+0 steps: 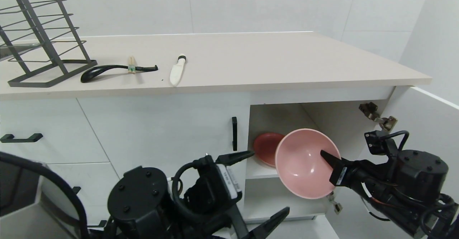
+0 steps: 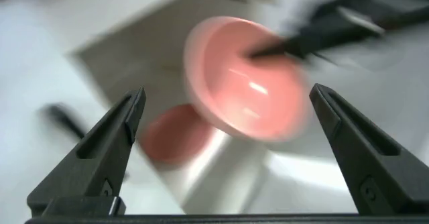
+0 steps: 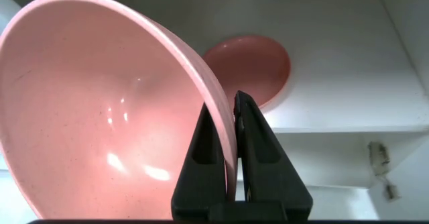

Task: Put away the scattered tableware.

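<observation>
Nearest, the left tool (image 1: 269, 181) hangs spread and empty, while the right tool (image 1: 324, 154) pinches the rim of the pink bowl (image 1: 301, 163), tipped on edge just outside the cupboard shelf (image 1: 256, 171) holding the red dish (image 1: 267, 147).

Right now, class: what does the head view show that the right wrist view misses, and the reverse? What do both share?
Head view's extras: the counter with a wire rack, black ladle and white knife, plus the open left gripper. Right wrist view's extra: both fingers pinching the rim of the pink bowl, close up. Shared: the right gripper holding the pink bowl, and the red plate on the cabinet shelf.
</observation>
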Available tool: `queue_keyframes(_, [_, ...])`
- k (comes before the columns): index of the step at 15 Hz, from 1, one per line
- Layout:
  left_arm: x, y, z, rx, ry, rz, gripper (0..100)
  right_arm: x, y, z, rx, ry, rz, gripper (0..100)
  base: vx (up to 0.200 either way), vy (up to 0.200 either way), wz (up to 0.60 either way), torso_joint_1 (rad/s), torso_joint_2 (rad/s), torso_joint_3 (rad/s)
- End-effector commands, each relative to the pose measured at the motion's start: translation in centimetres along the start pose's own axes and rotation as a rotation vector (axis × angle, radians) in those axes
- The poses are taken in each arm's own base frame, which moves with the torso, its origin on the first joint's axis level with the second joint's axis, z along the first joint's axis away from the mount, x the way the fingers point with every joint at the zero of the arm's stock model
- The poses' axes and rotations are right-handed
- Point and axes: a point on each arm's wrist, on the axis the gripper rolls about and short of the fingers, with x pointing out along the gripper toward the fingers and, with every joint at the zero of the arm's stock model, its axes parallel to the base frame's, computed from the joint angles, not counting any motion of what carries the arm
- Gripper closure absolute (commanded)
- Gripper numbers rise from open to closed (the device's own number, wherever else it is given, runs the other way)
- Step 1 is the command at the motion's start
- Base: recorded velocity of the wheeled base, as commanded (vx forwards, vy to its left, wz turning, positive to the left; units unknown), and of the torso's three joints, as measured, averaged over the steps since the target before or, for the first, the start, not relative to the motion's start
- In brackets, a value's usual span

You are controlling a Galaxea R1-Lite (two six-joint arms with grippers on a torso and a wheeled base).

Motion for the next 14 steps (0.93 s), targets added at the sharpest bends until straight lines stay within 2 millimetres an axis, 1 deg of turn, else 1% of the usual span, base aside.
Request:
queue_keyframes(1, [-3.6, 1.8, -0.5, 0.043, 0.025, -0.031, 0, 0.3, 0.0, -0.4, 0.005, 0.014, 0.0, 100, 0.0, 0.0, 0.0, 0.0, 0.0, 0.0])
queue_keyframes(3, [-4.8, 1.8, -0.3, 0.042, 0.036, -0.022, 0, 1.1, 0.1, -0.3, 0.012, 0.003, 0.003, 100, 0.0, 0.0, 0.0, 0.0, 0.0, 0.0])
queue_keyframes(4, [-6.5, 1.4, 0.3, 0.044, 0.033, -0.017, 0, 1.9, 0.2, -0.4, 0.03, 0.003, 0.004, 100, 0.0, 0.0, 0.0, 0.0, 0.0, 0.0])
queue_keyframes(5, [-8.3, 1.0, 1.0, 0.038, 0.021, -0.013, 0, 3.1, 0.3, -0.9, 0.051, 0.012, 0.005, 100, 0.0, 0.0, 0.0, 0.0, 0.0, 0.0])
queue_keyframes(6, [-10.4, 0.3, 1.5, 0.036, 0.014, -0.009, 0, 4.8, 0.1, -1.8, 0.062, 0.028, -0.007, 100, 0.0, 0.0, 0.0, 0.0, 0.0, 0.0])
queue_keyframes(7, [-11.1, 0.4, 2.4, 0.046, -0.026, 0.012, 0, 6.2, -0.3, -2.6, 0.063, 0.045, -0.022, 100, 0.0, 0.0, 0.0, 0.0, 0.0, 0.0])
queue_keyframes(8, [-11.5, 0.5, 2.9, 0.044, -0.052, 0.032, 0, 7.3, -0.8, -3.4, 0.064, 0.059, -0.039, 100, 0.0, 0.0, 0.0, 0.0, 0.0, 0.0])
queue_keyframes(9, [-12.2, 1.0, 3.5, 0.008, -0.081, 0.076, 0, 9.0, -1.4, -4.8, 0.061, 0.082, -0.055, 100, 0.0, 0.0, 0.0, 0.0, 0.0, 0.0])
queue_keyframes(10, [-12.5, 1.4, 3.5, -0.026, -0.08, 0.106, 0, 10.3, -1.7, -5.7, 0.06, 0.089, -0.061, 100, 0.0, 0.0, 0.0, 0.0, 0.0, 0.0])
queue_keyframes(11, [-12.6, 1.7, 3.4, -0.062, -0.071, 0.137, 0, 11.3, -2.0, -6.1, 0.053, 0.083, -0.064, 100, 0.0, 0.0, 0.0, 0.0, 0.0, 0.0])
queue_keyframes(12, [-12.6, 1.8, 3.3, -0.091, -0.064, 0.168, 0, 11.9, -2.2, -6.0, 0.049, 0.064, -0.064, 100, 0.0, 0.0, 0.0, 0.0, 0.0, 0.0])
queue_keyframes(13, [-12.6, 1.8, 3.3, -0.091, -0.064, 0.168, 0, 11.9, -2.2, -6.0, 0.049, 0.064, -0.064, 100, 0.0, 0.0, 0.0, 0.0, 0.0, 0.0])
queue_keyframes(14, [-12.5, 1.8, 3.1, -0.111, -0.039, 0.184, 0, 13.2, -3.0, -5.6, 0.035, 0.029, -0.073, 100, 0.0, 0.0, 0.0, 0.0, 0.0, 0.0])
